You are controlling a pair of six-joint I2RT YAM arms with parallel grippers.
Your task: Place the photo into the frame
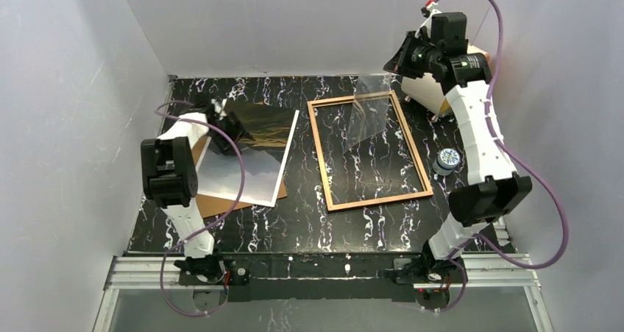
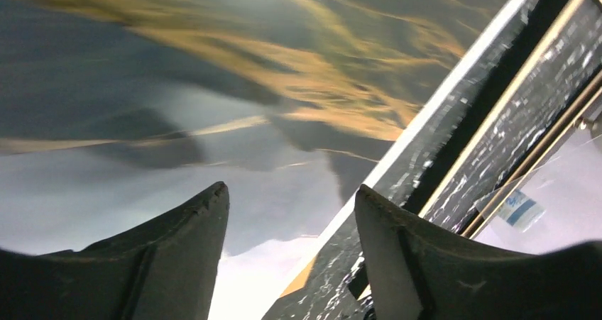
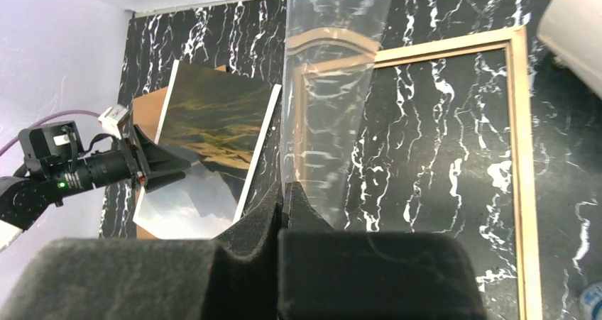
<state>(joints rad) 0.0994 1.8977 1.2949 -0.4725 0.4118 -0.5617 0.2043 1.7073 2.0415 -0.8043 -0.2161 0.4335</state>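
Now, on the left: photo (image 1: 257, 152), picture side up, flat on a brown board (image 1: 221, 203) on the black marbled table (image 1: 294, 214), just beside the frame (image 1: 318, 155) but not touching it. Left gripper (image 2: 291, 192) low over the photo's middle, a little left, fingers spread, gripping nothing. Frame flat on the table, light wood face up. Right gripper (image 3: 284, 196) clamped tight on the edge of a clear sheet (image 3: 326, 86), held up at a tilt over the frame's far end. Near the right arm, a small blue-and-white round thing (image 1: 447, 159).
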